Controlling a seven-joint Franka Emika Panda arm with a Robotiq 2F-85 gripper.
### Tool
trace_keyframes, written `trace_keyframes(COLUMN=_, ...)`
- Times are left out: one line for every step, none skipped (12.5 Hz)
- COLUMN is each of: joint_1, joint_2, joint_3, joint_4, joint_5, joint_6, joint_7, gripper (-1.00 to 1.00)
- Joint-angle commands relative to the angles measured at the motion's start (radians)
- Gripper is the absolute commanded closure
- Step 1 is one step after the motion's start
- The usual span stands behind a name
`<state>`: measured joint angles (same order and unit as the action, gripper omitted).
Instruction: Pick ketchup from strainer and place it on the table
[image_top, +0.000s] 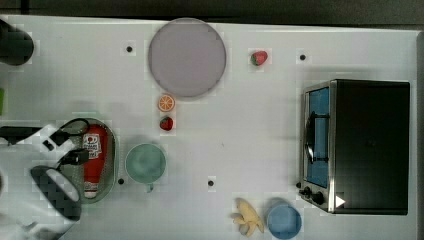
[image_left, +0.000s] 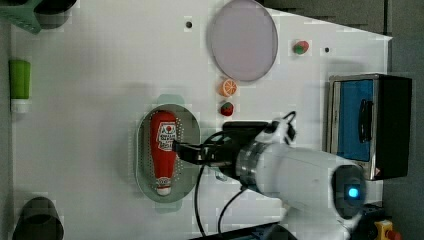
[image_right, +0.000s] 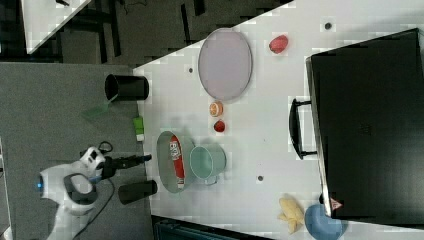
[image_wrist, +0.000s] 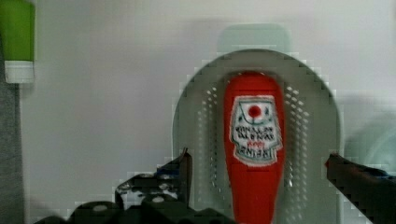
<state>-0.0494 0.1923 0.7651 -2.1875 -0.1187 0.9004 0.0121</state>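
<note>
Red and single, the ketchup (image_wrist: 253, 144) lies lengthwise in the one pale green strainer (image_wrist: 201, 121) on the table (image_top: 235, 145), my gripper (image_wrist: 257, 168) spread wide above it, holding nothing.

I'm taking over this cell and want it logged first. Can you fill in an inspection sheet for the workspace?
Surface: white table, a few small dark holes.
Job's things: ketchup lying in strainer, cap toward the top view's bottom.
Clutter: grey plate, two strawberries, orange slice, green cup, banana, blue bowl, toaster oven.
Grippers: gripper open above ketchup, one finger on each side, nothing held.
Cables: black cable loops off the wrist.
Surroundings: green bottle and dark cups near the table's edge.
</note>
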Motion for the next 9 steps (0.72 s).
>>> trace_keyframes(joint_1=-0.003, joint_2=0.106, joint_3=-0.019, joint_4=-0.058, joint_5=-0.048, joint_6=0.104, joint_7=0.151, gripper=-1.0)
trace_keyframes(joint_1=-0.001, joint_2=0.148, joint_3=-0.018, joint_4=-0.057, joint_5=-0.074, joint_6=0.127, joint_7=0.195, gripper=-1.0)
trace_keyframes(joint_1=0.0, joint_2=0.188, joint_3=-0.019, joint_4=-0.053, joint_5=-0.116, joint_6=0.145, joint_7=0.216, gripper=-1.0)
trace_keyframes(joint_1=0.0, joint_2=0.225, joint_3=-0.022, joint_4=-0.047, joint_5=-0.163, joint_6=0.16, joint_7=0.228, gripper=-1.0)
trace_keyframes(joint_1=0.002, joint_2=0.257, joint_3=-0.03, joint_4=-0.039, joint_5=-0.209, joint_6=0.174, joint_7=0.238, gripper=-1.0)
trace_keyframes(joint_1=0.003, joint_2=0.285, joint_3=-0.04, joint_4=-0.027, joint_5=-0.252, joint_6=0.183, joint_7=0.243, gripper=-1.0)
trace_keyframes(joint_1=0.005, joint_2=0.31, joint_3=-0.051, joint_4=-0.012, joint_5=-0.291, joint_6=0.184, joint_7=0.247, gripper=-1.0)
trace_keyframes(joint_1=0.01, joint_2=0.333, joint_3=-0.061, joint_4=0.005, joint_5=-0.325, joint_6=0.183, joint_7=0.247, gripper=-1.0)
trace_keyframes(joint_1=0.018, joint_2=0.357, joint_3=-0.072, joint_4=0.021, joint_5=-0.351, joint_6=0.182, joint_7=0.248, gripper=-1.0)
